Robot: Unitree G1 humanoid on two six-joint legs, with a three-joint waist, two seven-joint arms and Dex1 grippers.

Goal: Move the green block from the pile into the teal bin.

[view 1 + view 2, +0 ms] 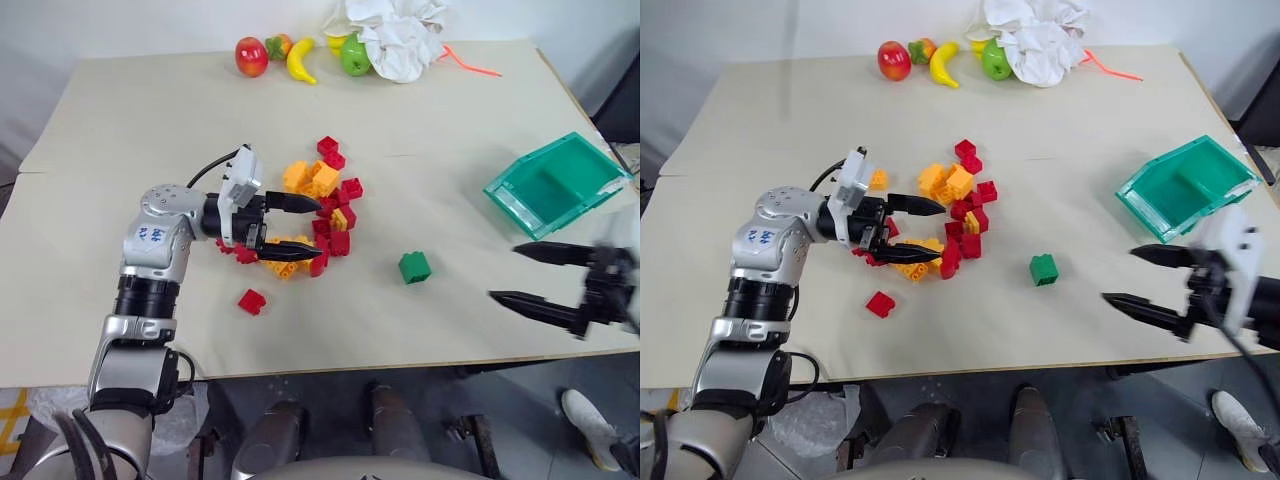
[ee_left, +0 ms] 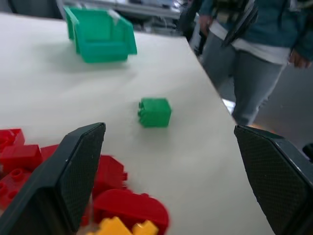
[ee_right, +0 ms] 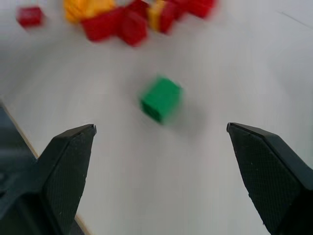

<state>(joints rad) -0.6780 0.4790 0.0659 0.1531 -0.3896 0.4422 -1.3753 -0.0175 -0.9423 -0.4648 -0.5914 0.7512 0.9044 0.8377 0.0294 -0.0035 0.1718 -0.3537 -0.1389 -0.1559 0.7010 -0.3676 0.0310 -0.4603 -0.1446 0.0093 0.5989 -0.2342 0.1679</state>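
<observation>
The green block (image 1: 414,267) lies alone on the table, to the right of the pile (image 1: 315,215) of red and orange-yellow bricks. My left gripper (image 1: 300,228) is open and level over the pile, pointing toward the block, holding nothing. Near the table's front right edge my right gripper (image 1: 505,272) is open and empty, its fingers aimed left at the green block (image 3: 161,99), a hand's width short of it. The teal bin (image 1: 556,185) stands tilted at the right edge, beyond the right gripper. The block (image 2: 155,112) and bin (image 2: 100,34) also show between the left fingers.
A lone red brick (image 1: 251,301) lies in front of the pile. Toy fruit (image 1: 300,57) and crumpled white paper (image 1: 400,35) sit along the far edge. A person (image 2: 254,54) stands beside the table's right side.
</observation>
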